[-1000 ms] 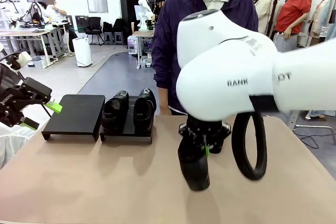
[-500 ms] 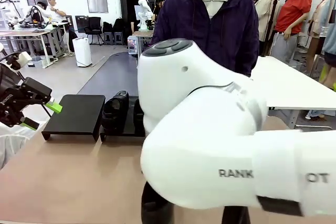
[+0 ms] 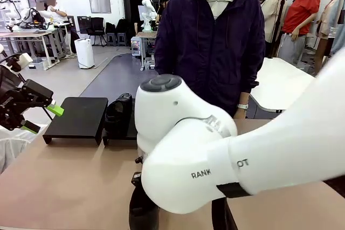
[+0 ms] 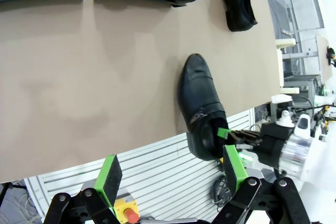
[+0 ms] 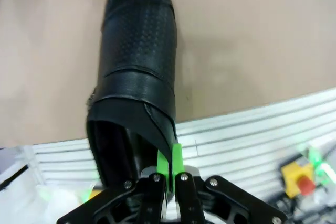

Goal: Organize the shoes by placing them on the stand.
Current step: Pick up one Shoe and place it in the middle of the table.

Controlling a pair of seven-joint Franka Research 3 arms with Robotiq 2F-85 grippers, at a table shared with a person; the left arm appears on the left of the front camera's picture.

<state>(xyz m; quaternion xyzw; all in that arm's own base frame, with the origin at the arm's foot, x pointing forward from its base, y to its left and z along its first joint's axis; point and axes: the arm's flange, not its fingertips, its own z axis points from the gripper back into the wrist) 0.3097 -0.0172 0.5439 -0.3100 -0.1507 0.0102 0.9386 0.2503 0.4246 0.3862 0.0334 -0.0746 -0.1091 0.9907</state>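
Four shoes (image 4: pixel 202 106), all black. Two stand trays (image 3: pixel 75 117), both black. Two grippers: the left gripper (image 4: pixel 172 171) and the right gripper (image 5: pixel 169 169). One table (image 3: pixel 64 181). One person (image 3: pixel 215 41) at the far side of the table.
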